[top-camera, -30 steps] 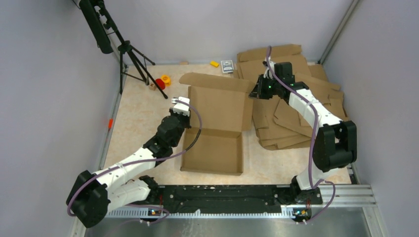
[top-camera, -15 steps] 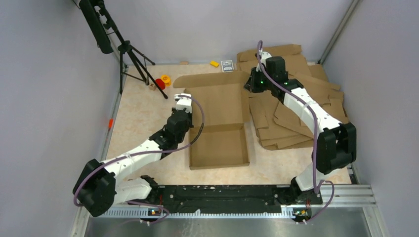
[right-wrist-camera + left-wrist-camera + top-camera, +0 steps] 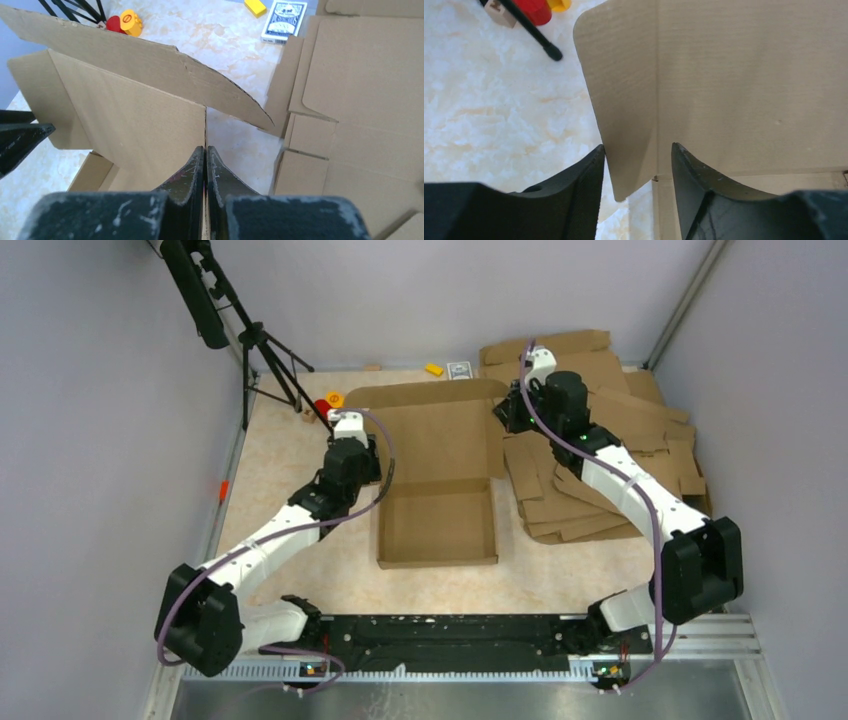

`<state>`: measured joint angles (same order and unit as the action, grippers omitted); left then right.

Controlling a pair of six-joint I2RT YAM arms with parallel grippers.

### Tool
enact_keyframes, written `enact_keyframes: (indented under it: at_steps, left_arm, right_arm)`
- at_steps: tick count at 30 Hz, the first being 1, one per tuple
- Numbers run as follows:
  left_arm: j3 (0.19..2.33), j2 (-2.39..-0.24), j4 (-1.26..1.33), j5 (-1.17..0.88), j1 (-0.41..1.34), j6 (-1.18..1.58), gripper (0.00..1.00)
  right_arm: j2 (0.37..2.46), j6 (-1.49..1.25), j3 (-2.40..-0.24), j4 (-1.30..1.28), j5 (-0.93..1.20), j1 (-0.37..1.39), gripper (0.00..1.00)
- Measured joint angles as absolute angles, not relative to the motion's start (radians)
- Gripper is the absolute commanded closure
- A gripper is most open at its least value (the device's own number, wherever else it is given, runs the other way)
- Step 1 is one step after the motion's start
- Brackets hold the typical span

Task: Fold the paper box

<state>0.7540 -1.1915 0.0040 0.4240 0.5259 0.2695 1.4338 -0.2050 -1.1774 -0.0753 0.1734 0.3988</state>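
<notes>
We see the paper box [image 3: 437, 530] running lengthwise between the arms, left gripper [image 3: 638, 147] parted astride its left flap, right gripper [image 3: 205, 150] apparently pinching its right edge.

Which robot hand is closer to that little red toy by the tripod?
Left. The left gripper is at the paper box's left flap, just short of the red toy; the right gripper pinches the box's right wall, on the far side.

light: bright, even | shadows: soft | left wrist: paper box [image 3: 749, 75] washed pale, jaws blurred
</notes>
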Motion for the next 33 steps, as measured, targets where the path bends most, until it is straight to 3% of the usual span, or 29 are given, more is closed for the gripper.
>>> enact_keyframes:
  at_steps: [18,26,33]
  left_arm:
    - [0.839,-1.127,-0.165,0.226,0.347,0.304,0.18]
    - [0.837,-1.05,-0.13,0.051,0.234,0.263,0.19]
    - [0.907,-1.164,-0.128,-0.078,0.175,0.272,0.21]
  right_arm:
    - [1.388,-0.113,-1.119,0.031,0.234,0.399,1.0]
    - [1.388,-0.104,-1.119,0.03,0.239,0.399,1.0]
    - [1.388,-0.104,-1.119,0.03,0.251,0.399,1.0]
